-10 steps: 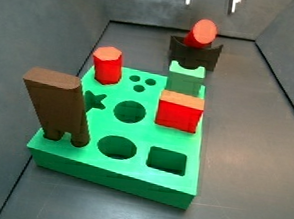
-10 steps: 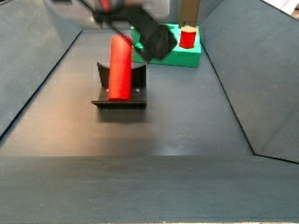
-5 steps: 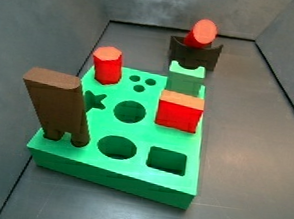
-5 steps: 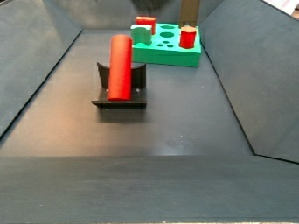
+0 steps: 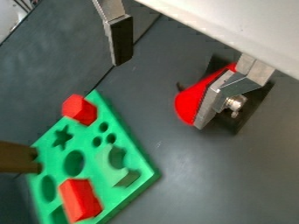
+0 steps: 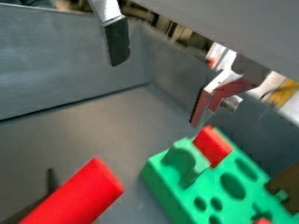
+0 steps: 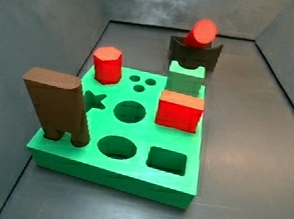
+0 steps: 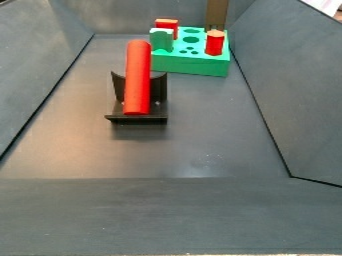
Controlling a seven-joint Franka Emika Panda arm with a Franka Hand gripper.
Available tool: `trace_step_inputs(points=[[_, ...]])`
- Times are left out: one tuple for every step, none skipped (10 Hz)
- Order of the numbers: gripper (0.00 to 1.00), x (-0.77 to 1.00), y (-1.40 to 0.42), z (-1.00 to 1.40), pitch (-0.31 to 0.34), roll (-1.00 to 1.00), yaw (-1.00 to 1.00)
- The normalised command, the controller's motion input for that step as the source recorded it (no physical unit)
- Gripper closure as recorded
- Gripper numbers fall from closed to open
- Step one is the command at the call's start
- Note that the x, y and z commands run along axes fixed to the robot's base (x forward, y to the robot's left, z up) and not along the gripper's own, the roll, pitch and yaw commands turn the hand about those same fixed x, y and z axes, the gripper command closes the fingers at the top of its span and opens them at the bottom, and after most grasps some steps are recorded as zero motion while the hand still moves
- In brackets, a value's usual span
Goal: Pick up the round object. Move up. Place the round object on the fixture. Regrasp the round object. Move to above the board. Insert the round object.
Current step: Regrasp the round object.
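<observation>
The round object, a slim red cylinder (image 8: 136,74), leans at a slant in the notch of the dark fixture (image 8: 135,113). Its round end (image 7: 203,32) shows above the fixture (image 7: 194,55) behind the green board (image 7: 133,130). My gripper is out of both side views. In both wrist views it hangs high and open, with nothing between the fingers (image 5: 173,68) (image 6: 163,70). The cylinder (image 5: 195,96) on the fixture (image 5: 247,115) lies below, by one finger (image 5: 225,94). The cylinder (image 6: 76,197) and the board (image 6: 222,188) also lie far below in a wrist view.
On the board stand a red hexagonal peg (image 7: 107,63), a red cube (image 7: 181,111) and a tall brown slab (image 7: 55,103). Grey walls (image 8: 47,80) enclose the grey floor (image 8: 174,170). The board (image 8: 190,52) sits at the far end.
My gripper has let go of the cylinder and risen out of both side views. The cylinder stays on the fixture.
</observation>
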Motion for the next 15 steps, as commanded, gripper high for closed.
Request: trace_step_inputs(points=[[0.00,0.00,-0.03,0.01,0.037,1.00,0.02],[0.00,0.00,-0.03,0.00,0.034,1.00,0.02],[0.00,0.00,-0.02,0.01,0.033,1.00,0.02],[0.00,0.00,-0.02,0.02,0.031,1.00,0.02],[0.00,0.01,-0.02,0.00,0.030,1.00,0.02],[0.00,0.02,-0.02,0.00,0.031,1.00,0.03],[0.00,0.01,-0.02,0.00,0.036,1.00,0.03],[0.00,0.02,-0.02,0.00,0.044,1.00,0.03],[0.00,0.03,-0.02,0.00,0.052,1.00,0.03],[0.00,0.04,-0.02,0.00,0.059,1.00,0.03],[0.00,0.06,-0.03,-0.01,0.073,1.00,0.04],[0.00,0.07,-0.03,0.00,0.086,1.00,0.04],[0.00,0.08,-0.03,-0.01,0.102,1.00,0.05],[0.00,0.10,-0.04,-0.01,0.126,1.00,0.06],[0.00,0.11,-0.04,-0.01,0.140,1.00,0.07]])
